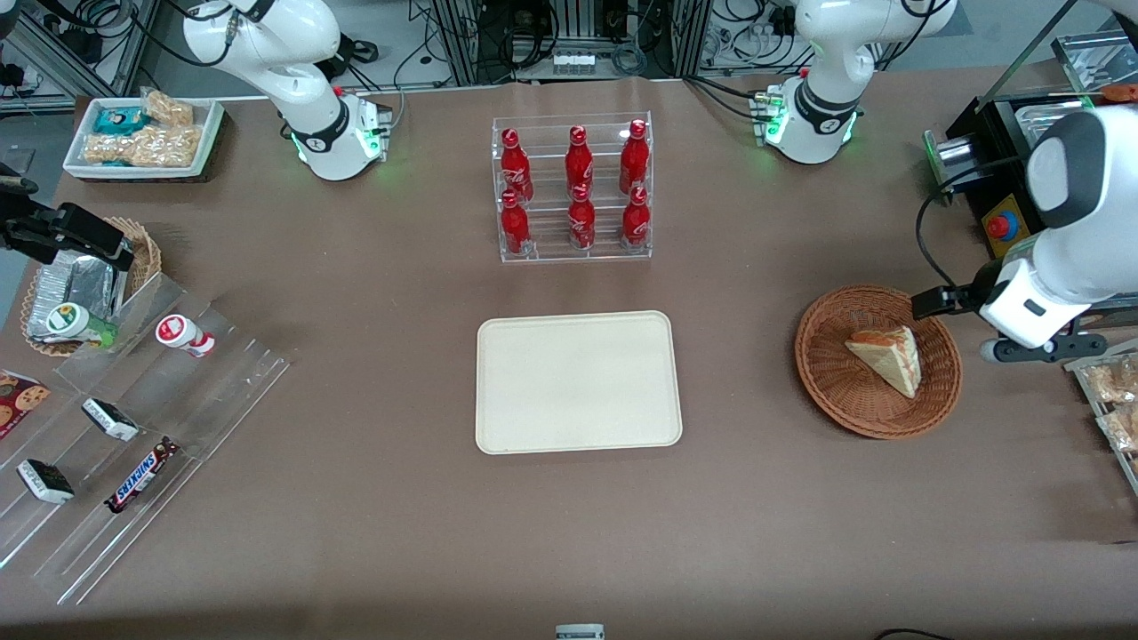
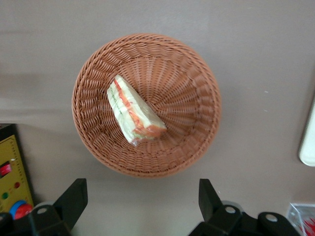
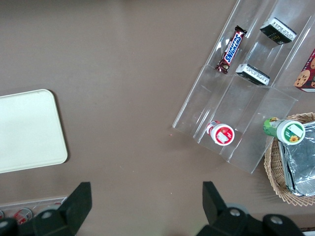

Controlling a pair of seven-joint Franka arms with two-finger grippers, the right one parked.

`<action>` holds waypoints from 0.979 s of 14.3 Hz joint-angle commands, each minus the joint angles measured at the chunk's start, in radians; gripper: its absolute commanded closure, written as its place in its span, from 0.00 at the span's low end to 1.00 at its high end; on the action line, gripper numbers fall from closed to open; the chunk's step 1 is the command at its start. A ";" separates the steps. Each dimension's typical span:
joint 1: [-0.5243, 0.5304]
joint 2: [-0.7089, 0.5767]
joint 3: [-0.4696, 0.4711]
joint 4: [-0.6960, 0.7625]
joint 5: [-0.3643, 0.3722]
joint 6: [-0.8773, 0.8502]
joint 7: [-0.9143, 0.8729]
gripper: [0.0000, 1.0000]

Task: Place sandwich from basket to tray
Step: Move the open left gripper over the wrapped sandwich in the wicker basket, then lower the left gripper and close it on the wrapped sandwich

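The sandwich (image 1: 885, 356), a pale wedge with a red-orange and green filling edge, lies in the round reddish-brown wicker basket (image 1: 836, 391) at the working arm's end of the table. The wrist view looks straight down on the sandwich (image 2: 135, 110) in the basket (image 2: 197, 98). My gripper (image 1: 956, 322) hangs above the basket's rim on the working arm's side, open, with nothing between its fingers (image 2: 74, 196). The basket shows under the gripper (image 2: 140, 201). The cream-beige tray (image 1: 578, 382) lies flat and bare at mid-table, beside the basket toward the parked arm.
A clear rack of red bottles (image 1: 573, 187) stands farther from the front camera than the tray. A black box with a red button (image 1: 1000, 222) sits by the working arm. Snack packs (image 1: 1116, 400) lie at that table end. A clear stepped display (image 1: 133, 418) stands toward the parked arm's end.
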 commanded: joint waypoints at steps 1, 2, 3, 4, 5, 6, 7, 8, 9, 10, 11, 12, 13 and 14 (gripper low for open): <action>0.037 -0.041 -0.009 -0.149 0.007 0.144 -0.006 0.00; 0.037 -0.039 -0.009 -0.192 0.007 0.199 -0.023 0.00; 0.038 -0.041 -0.007 -0.238 0.007 0.264 -0.069 0.00; 0.046 -0.041 -0.003 -0.271 0.009 0.308 -0.113 0.00; 0.047 -0.039 -0.003 -0.291 0.009 0.335 -0.162 0.00; 0.049 -0.036 -0.001 -0.295 0.007 0.346 -0.215 0.00; 0.049 -0.032 -0.001 -0.295 0.007 0.350 -0.293 0.00; 0.049 -0.027 -0.001 -0.295 0.006 0.362 -0.380 0.00; 0.049 -0.015 -0.001 -0.295 -0.002 0.372 -0.466 0.00; 0.049 -0.001 -0.001 -0.297 -0.008 0.385 -0.568 0.00; 0.049 0.016 -0.001 -0.299 -0.008 0.410 -0.665 0.00; 0.050 0.031 -0.001 -0.299 -0.008 0.431 -0.737 0.00; 0.050 0.049 -0.001 -0.299 -0.008 0.456 -0.800 0.00; 0.050 0.069 -0.001 -0.299 -0.007 0.470 -0.828 0.00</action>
